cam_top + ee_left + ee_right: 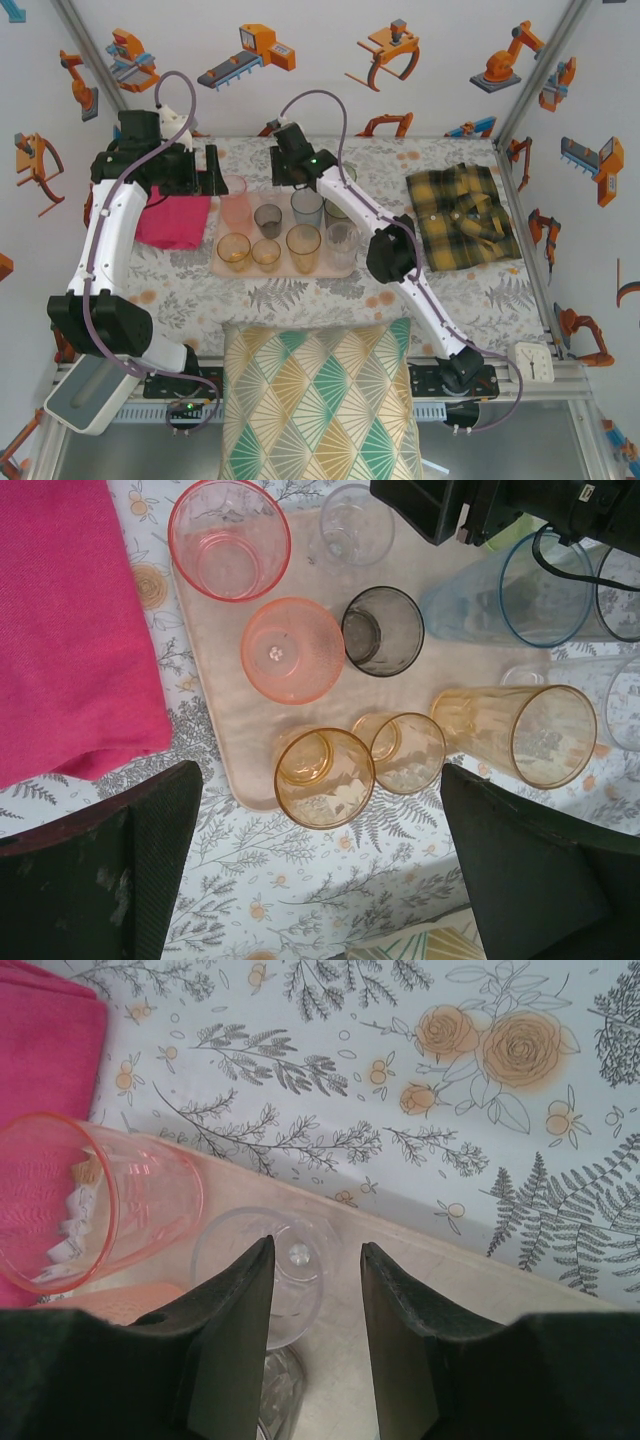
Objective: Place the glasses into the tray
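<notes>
**Flower-print bench [150, 280]: glasses [303, 247] standing on the tray [250, 735]**

White walls printed with orange robot drawings close the bench in on three sides. The pale pink-beige tray lies in the middle of the bench, and the glasses stand upright on it in loose rows. Along its near edge are two short amber glasses [325, 778] and a tall amber glass [530, 735]. Behind them stand a salmon glass [293, 650], a grey glass [383, 630] and a tall blue glass [520, 595]. A tall pink glass [230, 540] stands at the far left corner, with a small clear glass [265, 1260] just beside it.

The right tool [315, 1250] hangs directly over the small clear glass. Its fingers are parted with a clear gap between them, and they pinch nothing. The left tool [320, 772] is spread wide and empty, well above the bench by the tray's left end.

A bright pink cloth [172, 222] lies just left of the tray. A yellow plaid shirt [462, 215] lies well off to the right. A patterned cushion [320, 400] sits at the near edge between the arm bases.
</notes>
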`<state>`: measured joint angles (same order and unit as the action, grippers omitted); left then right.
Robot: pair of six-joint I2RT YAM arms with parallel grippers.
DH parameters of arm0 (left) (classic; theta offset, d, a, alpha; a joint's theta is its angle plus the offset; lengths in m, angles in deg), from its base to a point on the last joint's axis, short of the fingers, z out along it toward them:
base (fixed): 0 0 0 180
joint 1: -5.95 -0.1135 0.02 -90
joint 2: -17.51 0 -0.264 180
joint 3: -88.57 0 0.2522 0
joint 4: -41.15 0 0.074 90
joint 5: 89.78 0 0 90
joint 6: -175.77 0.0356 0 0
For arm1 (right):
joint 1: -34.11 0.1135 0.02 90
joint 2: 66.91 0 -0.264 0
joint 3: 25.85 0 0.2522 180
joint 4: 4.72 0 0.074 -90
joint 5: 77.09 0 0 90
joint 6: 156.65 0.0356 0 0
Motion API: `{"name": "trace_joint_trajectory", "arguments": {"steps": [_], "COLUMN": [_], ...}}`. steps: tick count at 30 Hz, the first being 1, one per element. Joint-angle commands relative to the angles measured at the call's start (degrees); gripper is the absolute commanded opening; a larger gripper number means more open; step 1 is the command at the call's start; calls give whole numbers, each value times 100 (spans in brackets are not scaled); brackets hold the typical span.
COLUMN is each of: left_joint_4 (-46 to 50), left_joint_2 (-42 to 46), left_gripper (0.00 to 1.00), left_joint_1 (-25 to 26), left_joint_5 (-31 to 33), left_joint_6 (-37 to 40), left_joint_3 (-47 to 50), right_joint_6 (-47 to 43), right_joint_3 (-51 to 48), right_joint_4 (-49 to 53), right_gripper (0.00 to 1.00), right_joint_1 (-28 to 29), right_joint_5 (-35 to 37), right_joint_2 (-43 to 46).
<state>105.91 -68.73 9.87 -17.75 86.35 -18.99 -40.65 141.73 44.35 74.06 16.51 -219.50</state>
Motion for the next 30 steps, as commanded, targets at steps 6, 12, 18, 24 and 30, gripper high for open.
{"name": "trace_joint_trajectory", "arguments": {"steps": [6,12,18,24,30], "left_joint_4": [76,171,248,392,461], "left_joint_2": [-56,1,153,338,584], "left_gripper": [97,98,99,99,99], "left_joint_1": [-75,-170,-194,-199,-436], "left_joint_5": [79,249,299,328,51], "left_joint_6": [5,98,155,228,-52], "left_joint_3": [-309,-428,-418,-282,-115], "right_joint_6": [-270,-422,-566,-501,-576], "right_joint_3": [277,343,245,-275,-1492], "right_joint_4": [-340,-399,-28,1076,1857], "right_gripper": [41,42,40,34,28], "right_joint_1": [-168,-285,-294,-296,1], "right_joint_5": [191,251,340,143,-105], "right_joint_2": [526,1026,1654,2474,3352]}}
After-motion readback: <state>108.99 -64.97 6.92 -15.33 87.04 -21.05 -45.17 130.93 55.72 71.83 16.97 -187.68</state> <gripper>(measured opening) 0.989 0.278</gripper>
